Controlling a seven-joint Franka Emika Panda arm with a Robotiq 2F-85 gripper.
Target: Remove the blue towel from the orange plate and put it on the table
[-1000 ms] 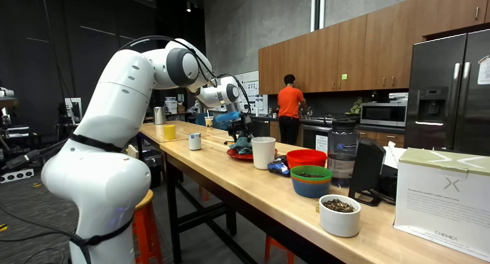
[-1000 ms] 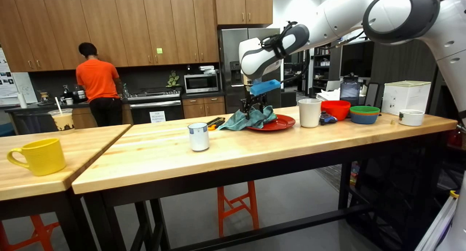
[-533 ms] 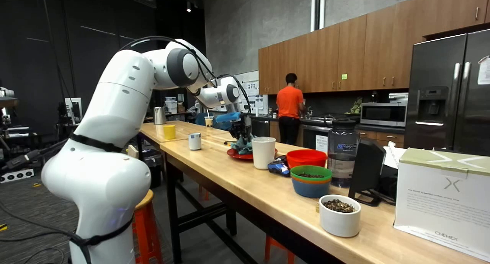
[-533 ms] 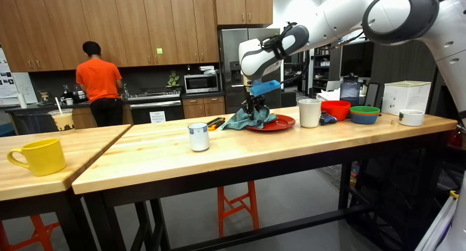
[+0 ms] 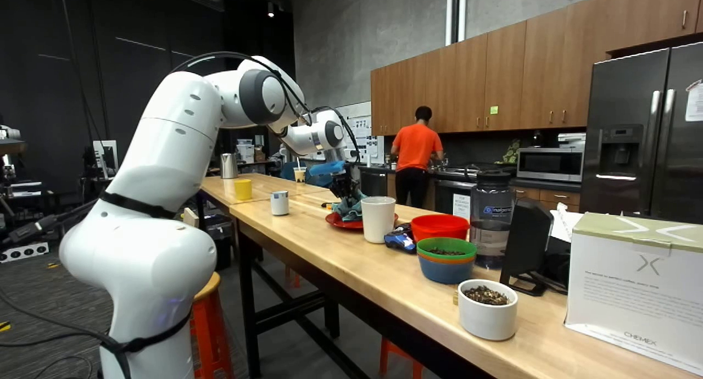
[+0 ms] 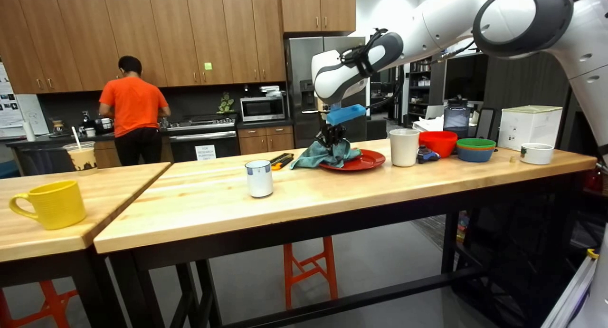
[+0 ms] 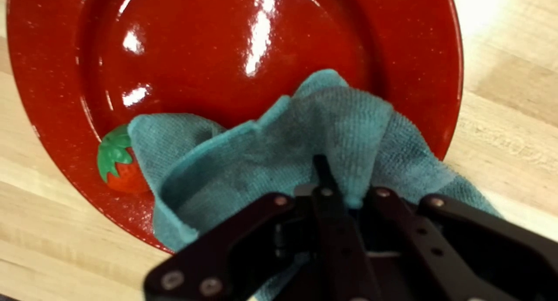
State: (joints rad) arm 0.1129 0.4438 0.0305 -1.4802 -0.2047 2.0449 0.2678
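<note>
The blue towel (image 7: 235, 170), teal in tone, lies crumpled over part of the orange plate (image 7: 196, 43), which looks glossy red here. Part of the cloth hangs past the rim onto the wooden table (image 6: 213, 199). A fold of it is pinched upright between the fingers of my gripper (image 7: 348, 187), shut on it. One dark fingertip (image 7: 321, 163) shows against the cloth; the fold partly hides the other. In an exterior view the gripper (image 6: 330, 145) points down into the towel (image 6: 308, 156), at the side of the plate (image 6: 373, 162).
A strawberry-like item (image 7: 126, 181) lies on the plate, partly under the towel. Close to the plate stands a tall white cup (image 6: 404, 149), with a red bowl (image 6: 438, 144) beyond. A yellow-black tool (image 6: 282, 161) and an enamel mug (image 6: 259, 179) are on the opposite side.
The gripper's fingers have closed, gathering the towel into a fold between them. The towel's loose edge has drawn in slightly toward the plate. The arm has hardly moved.
</note>
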